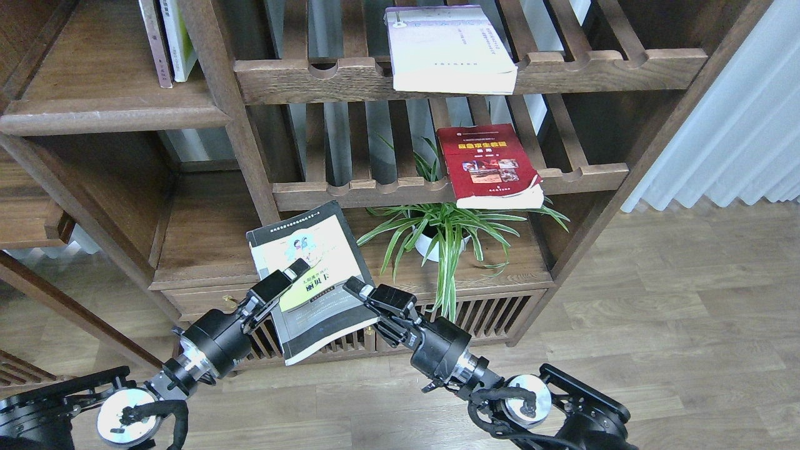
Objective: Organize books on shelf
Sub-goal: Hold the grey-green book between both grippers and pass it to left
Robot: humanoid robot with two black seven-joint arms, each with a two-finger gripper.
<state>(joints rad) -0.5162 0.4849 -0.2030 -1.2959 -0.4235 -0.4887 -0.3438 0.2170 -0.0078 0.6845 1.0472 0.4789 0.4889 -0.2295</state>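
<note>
The grey-black book point(315, 250) with a yellow-green cover panel hangs tilted in the air in front of the low cabinet, held from both sides. My left gripper point(291, 275) is shut on its lower left edge, with one finger lying across the cover. My right gripper point(355, 291) is shut on its lower right edge. The dark red book point(490, 165) lies flat on the middle slatted rack. The white book point(447, 50) with a lavender top lies flat on the upper slatted rack. The solid dark-brown shelf point(112, 115) is at the upper left, well above both grippers.
A thin brown book point(155, 40) and a white-green book point(177, 37) stand at the right end of the solid shelf. A potted spider plant point(437, 240) sits under the middle rack, right of the held book. A wooden post point(231, 125) divides the two bays.
</note>
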